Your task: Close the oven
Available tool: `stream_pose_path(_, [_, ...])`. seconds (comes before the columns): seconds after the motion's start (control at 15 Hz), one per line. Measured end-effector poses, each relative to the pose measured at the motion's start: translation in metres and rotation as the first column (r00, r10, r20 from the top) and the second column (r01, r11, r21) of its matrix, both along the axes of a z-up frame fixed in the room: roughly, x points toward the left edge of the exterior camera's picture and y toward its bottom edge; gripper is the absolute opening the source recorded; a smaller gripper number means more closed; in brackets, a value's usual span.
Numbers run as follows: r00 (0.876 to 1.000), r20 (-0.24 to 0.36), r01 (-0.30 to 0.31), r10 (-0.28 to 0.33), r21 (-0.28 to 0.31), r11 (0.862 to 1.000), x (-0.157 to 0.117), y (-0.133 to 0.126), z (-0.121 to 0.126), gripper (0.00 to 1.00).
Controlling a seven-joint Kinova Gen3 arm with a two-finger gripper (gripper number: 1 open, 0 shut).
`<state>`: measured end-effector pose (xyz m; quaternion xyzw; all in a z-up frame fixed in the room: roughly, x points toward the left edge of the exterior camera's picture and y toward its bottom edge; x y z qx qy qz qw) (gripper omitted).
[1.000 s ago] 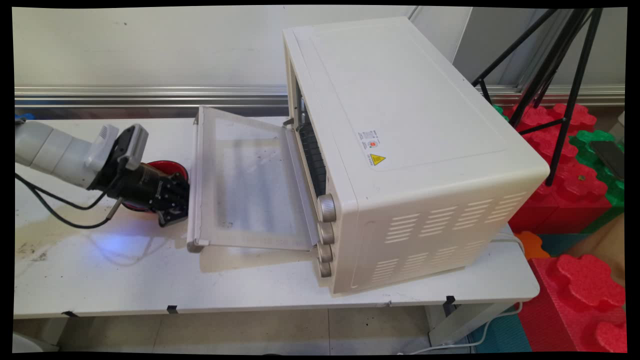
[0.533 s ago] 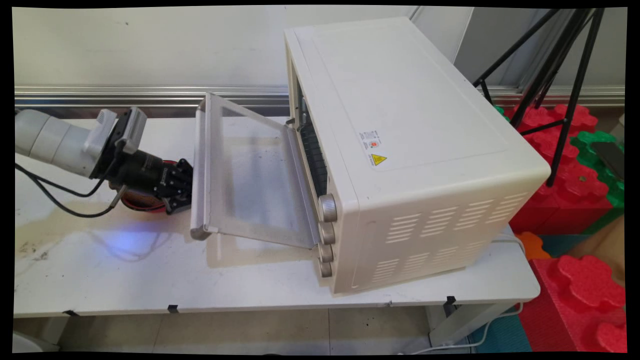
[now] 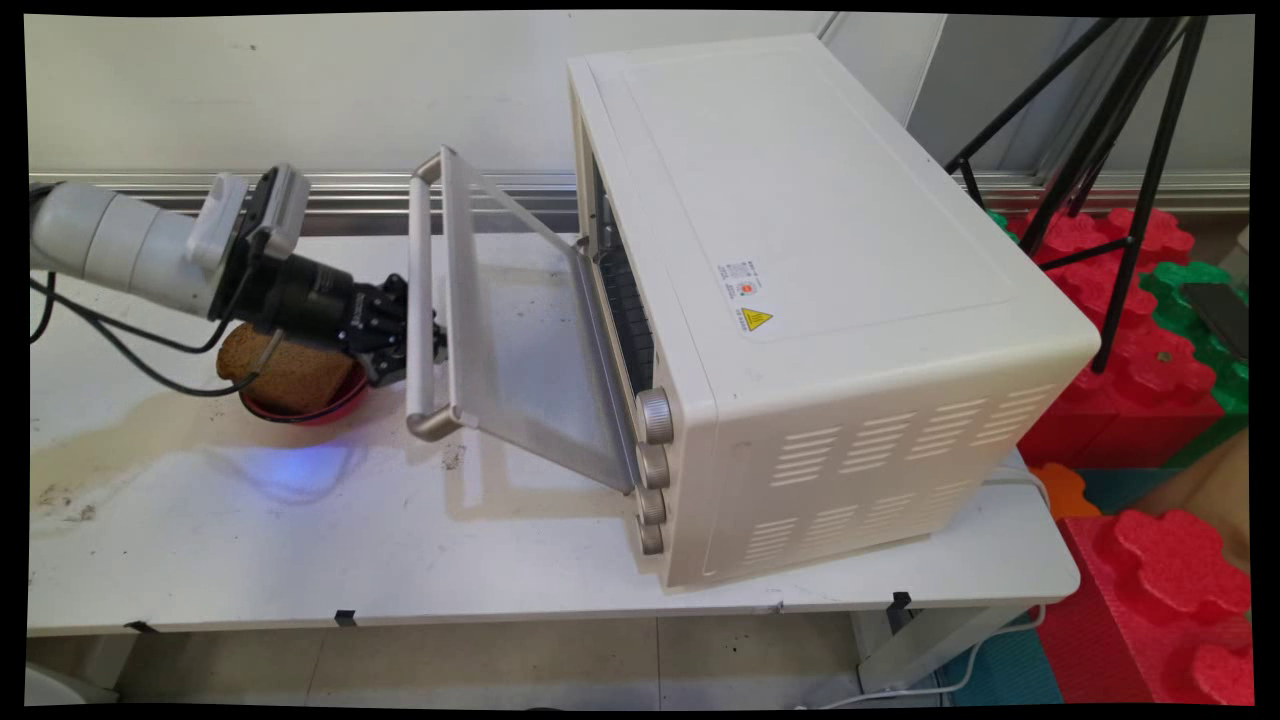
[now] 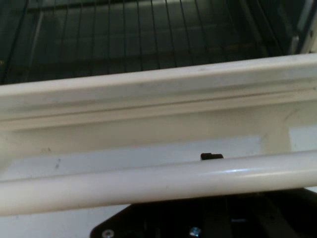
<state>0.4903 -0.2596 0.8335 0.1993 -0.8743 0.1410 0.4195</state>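
A cream toaster oven [image 3: 820,250] stands on the white table [image 3: 300,560], front facing left. Its glass door [image 3: 520,330] is half raised, tilted up from the hinge at the bottom. My gripper [image 3: 405,335] is pressed against the underside of the door's handle [image 3: 420,300]. In the hand view the handle [image 4: 148,181] crosses right in front of my gripper [image 4: 211,157], with the door frame [image 4: 148,94] and the oven's wire rack [image 4: 124,39] beyond. A slice of brown bread [image 3: 290,375] lies on a red plate [image 3: 335,408] just below my wrist.
A black tripod [image 3: 1130,150] and red and green foam blocks [image 3: 1130,380] stand to the right of the table. Brownish stains [image 3: 90,470] mark the table's left part. The oven's knobs [image 3: 655,415] face left.
The oven door has swung up from lying nearly flat to half raised. My gripper has risen and moved right with the handle, uncovering the bread on the red plate.
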Motion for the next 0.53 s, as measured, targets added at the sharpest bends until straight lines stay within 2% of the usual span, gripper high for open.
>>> stream_pose_path(0.53, [1.000,-0.006,-0.003,0.002,-0.039,0.999,-0.021,-0.020,0.010,0.00])
